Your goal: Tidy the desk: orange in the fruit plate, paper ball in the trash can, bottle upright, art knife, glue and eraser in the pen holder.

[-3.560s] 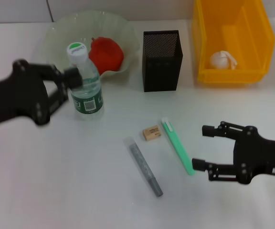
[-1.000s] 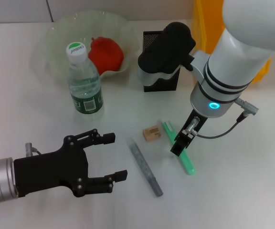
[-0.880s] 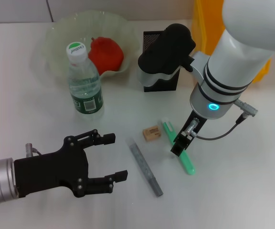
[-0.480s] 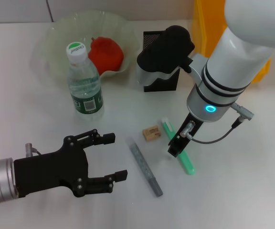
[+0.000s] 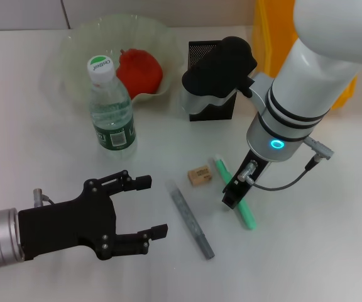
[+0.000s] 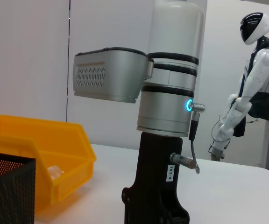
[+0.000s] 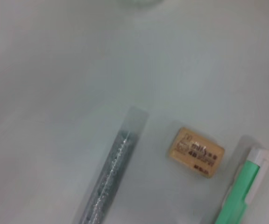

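Sitting in fruit plate [image 5: 74,47]: orange [image 5: 139,71]; pen holder [image 5: 199,50] contents unseen.

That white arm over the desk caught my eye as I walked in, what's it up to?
It's the right arm; its right gripper is down at the green art knife. The eraser and grey glue stick lie beside it, not yet in the pen holder. The left gripper waits open nearby. The bottle already stands, with the orange in the fruit plate.
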You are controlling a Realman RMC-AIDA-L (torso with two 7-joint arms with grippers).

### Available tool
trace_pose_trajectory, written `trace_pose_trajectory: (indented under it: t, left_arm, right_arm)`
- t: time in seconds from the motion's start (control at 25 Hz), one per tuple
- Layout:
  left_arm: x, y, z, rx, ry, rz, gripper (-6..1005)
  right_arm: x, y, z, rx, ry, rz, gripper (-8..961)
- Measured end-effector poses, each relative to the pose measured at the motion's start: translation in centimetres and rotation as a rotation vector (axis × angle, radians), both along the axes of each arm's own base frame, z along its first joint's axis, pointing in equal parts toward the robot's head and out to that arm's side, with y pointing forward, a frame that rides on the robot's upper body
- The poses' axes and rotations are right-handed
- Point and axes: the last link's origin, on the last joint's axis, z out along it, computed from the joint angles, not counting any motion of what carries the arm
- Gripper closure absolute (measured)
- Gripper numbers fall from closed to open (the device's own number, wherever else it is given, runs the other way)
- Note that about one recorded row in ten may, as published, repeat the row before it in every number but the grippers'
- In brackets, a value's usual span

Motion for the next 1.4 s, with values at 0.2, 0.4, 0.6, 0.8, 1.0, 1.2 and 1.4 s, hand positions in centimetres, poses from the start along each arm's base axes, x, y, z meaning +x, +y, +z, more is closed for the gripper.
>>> trace_pose_trajectory:
  t: [0.2, 0.4, 0.6, 0.8, 1.0, 1.2, 1.4]
  left_arm:
    - [-0.1, 0.0, 0.1, 0.007, -0.001, 0.006, 155]
    - [-0.1, 0.1, 0.2, 0.011, -0.001, 0.007, 155]
    - [-0.1, 0.1, 0.2, 0.013, -0.002, 0.007, 155]
    - [-0.1, 0.1, 0.2, 0.015, -0.002, 0.008, 155]
    - [-0.2, 0.1, 0.2, 0.015, -0.005, 0.014, 155]
    - [-0.3, 0.1, 0.2, 0.016, -0.002, 0.016, 155]
    - [-0.3, 0.1, 0.2, 0.018, -0.006, 0.016, 155]
  right_arm:
    - [0.0, 0.1, -0.1, 0.004, 0.002, 0.0, 601]
    - [0.2, 0.2, -0.2, 0.001, -0.003, -0.011, 627]
    - [0.2, 0.2, -0.3, -0.003, -0.006, -0.013, 654]
    - [0.2, 0.1, -0.3, -0.007, -0.015, -0.009, 680]
    - [0.2, 0.1, -0.3, -0.006, -0.017, -0.002, 796]
    - [0.4, 0.1, 0.3, 0.012, -0.004, -0.003, 873]
    - [0.6, 1.0, 3.9, 0.134, 0.041, -0.014, 883]
